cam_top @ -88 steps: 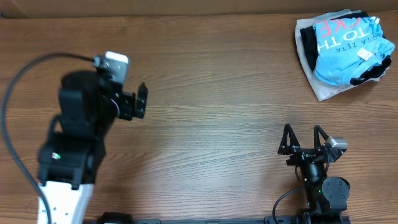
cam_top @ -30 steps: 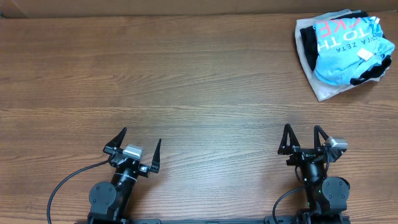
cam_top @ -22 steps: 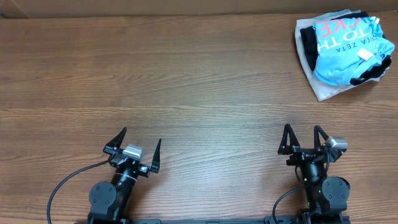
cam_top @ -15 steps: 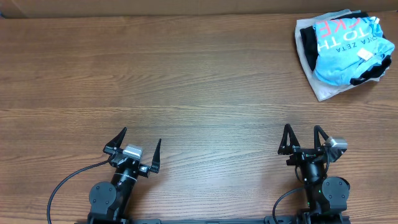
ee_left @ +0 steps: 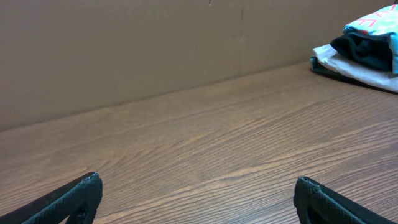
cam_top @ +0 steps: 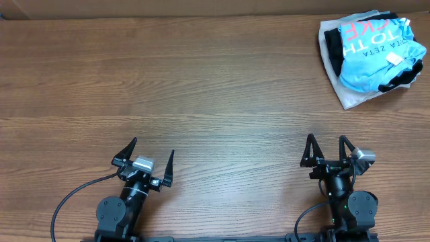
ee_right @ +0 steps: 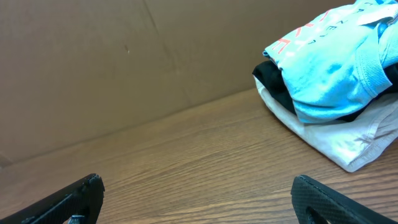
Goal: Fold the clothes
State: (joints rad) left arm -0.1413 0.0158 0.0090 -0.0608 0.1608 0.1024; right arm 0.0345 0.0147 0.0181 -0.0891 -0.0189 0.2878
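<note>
Sky-blue tee [cam_top: 373,57] is bunched up on a black garment [cam_top: 331,42] and white garment [cam_top: 346,94], white "ZETA ZETA" plus cut-off pink letters showing, left gripper [cam_top: 152,146] and right gripper [cam_top: 326,138] both spread wide, empty.

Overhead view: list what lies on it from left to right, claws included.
left claw → right claw → light blue T-shirt
</note>
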